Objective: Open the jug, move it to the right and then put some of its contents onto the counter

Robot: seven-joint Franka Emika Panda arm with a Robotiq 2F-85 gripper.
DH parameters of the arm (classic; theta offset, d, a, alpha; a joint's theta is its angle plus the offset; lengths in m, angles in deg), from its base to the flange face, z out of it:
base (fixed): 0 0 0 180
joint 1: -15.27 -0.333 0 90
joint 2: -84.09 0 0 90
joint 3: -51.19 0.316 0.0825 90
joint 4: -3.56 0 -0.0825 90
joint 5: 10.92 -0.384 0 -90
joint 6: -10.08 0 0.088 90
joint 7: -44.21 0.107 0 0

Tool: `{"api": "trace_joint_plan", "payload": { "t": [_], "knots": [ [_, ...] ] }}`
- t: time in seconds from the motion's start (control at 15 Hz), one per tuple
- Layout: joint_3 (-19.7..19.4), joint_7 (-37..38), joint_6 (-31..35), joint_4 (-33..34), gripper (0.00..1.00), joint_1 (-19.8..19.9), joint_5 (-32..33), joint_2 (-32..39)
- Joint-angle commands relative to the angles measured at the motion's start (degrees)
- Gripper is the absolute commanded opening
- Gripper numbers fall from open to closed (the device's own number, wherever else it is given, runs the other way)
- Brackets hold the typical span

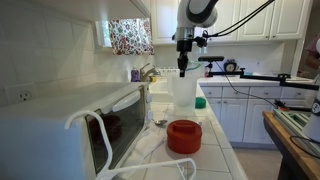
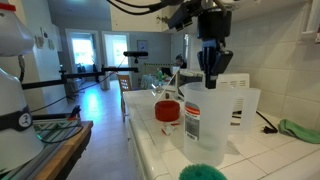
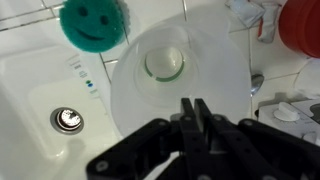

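Wrist view: gripper fingers pressed nearly together, over the open mouth of the jug; the wall is translucent. Jug is open and upright on counter beside sink. Red tub sits near it. Opening looks done; the step in hand is lowering the gripper into it. Next move calls for going down inside the jug, which stays in place.

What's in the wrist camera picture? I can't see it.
Looking straight down, the black gripper, jaws close together, is over the open jug. A green smiley sponge is top left, a sink drain lower left, the red tub top right.
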Motion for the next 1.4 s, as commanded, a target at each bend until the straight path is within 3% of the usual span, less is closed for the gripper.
{"api": "trace_joint_plan", "payload": {
  "t": [0.0,1.33],
  "knots": [
    [0.41,0.08,-0.22,1.52,0.0,0.45,-0.18,2.02],
    [0.51,1.1,0.37,0.81,0.0,0.76,0.59,8.05]
  ]
}}
